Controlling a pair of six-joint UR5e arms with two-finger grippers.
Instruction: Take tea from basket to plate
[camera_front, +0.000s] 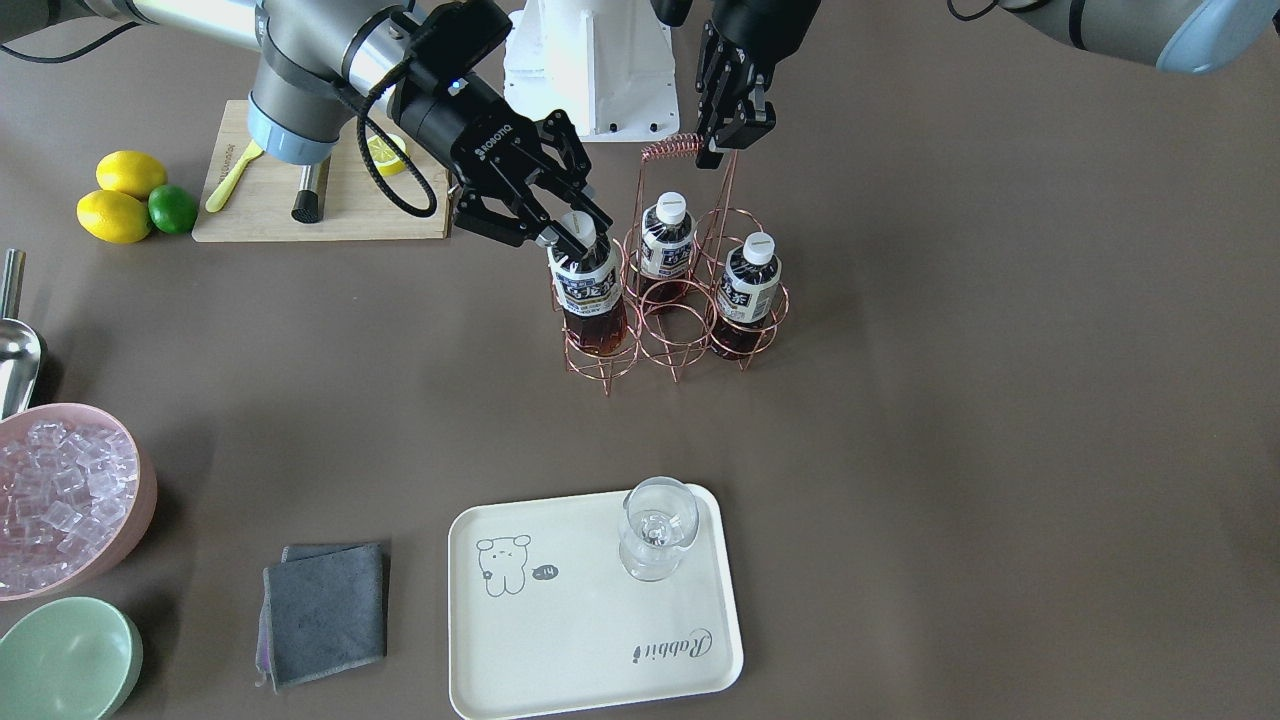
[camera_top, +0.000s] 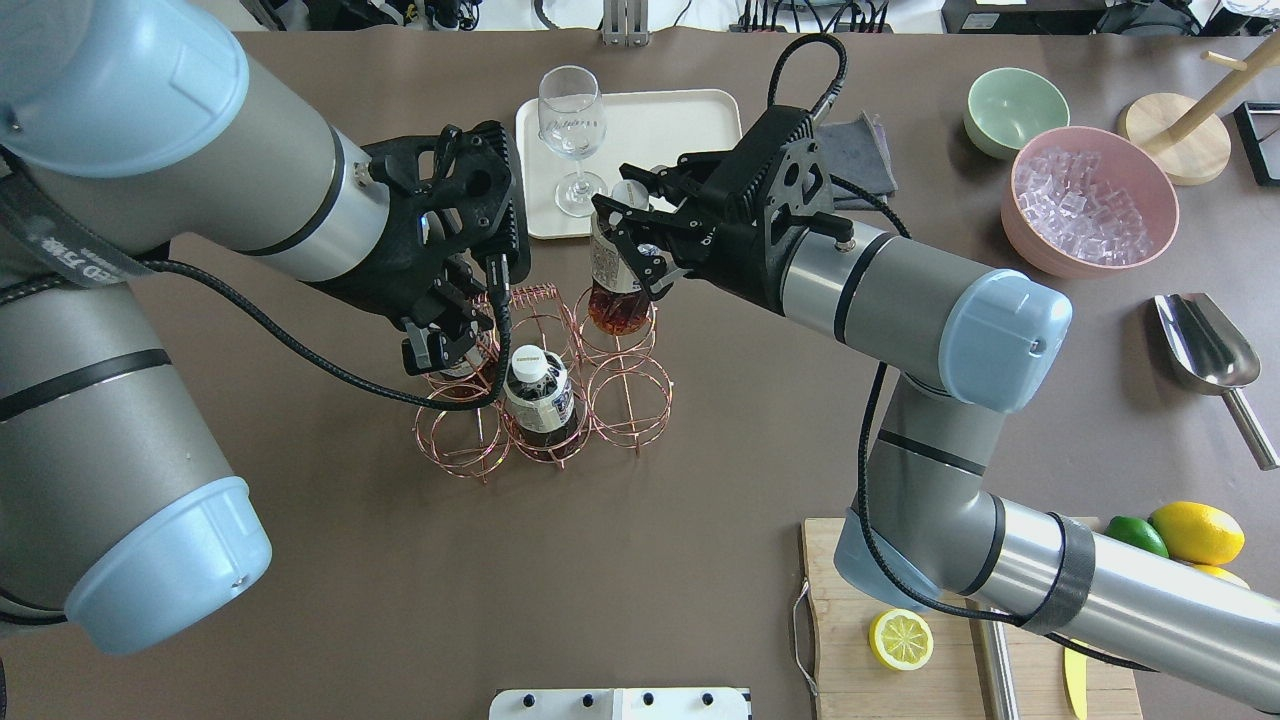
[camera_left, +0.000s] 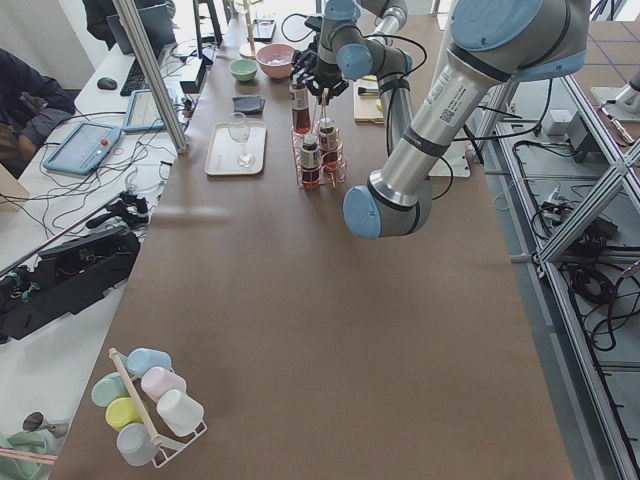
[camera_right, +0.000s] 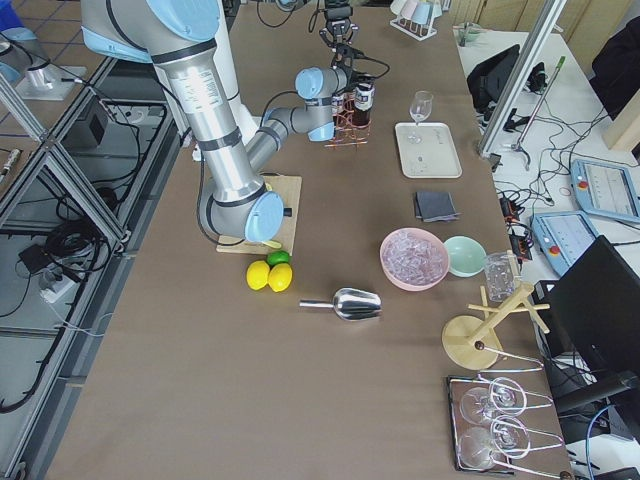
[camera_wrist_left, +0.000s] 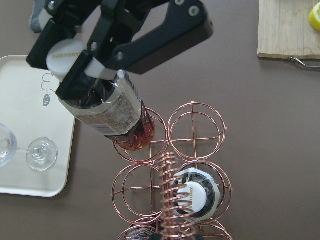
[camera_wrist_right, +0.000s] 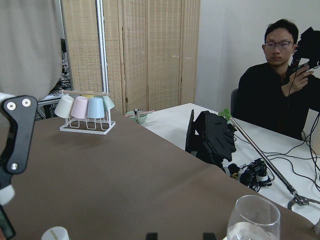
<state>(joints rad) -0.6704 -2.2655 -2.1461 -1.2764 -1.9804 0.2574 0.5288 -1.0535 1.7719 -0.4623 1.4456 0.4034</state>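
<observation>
**Tea half out of its cell, held at the neck**

The plate lies on the far side of the table from me, with a glass standing on it. Nearer me is the basket. My left gripper looks pinched onto its coiled handle, though the contact is hard to make out.

My right gripper has its jaws closed on the tea at the white cap. The bottle is in the far right cell, leaning, its base not yet clear of the ring.

I judge it fairly light but full, so it will swing. The plastic wall is slick and yields to squeezing. The stiff neck just under the cap is the right hold.
</observation>
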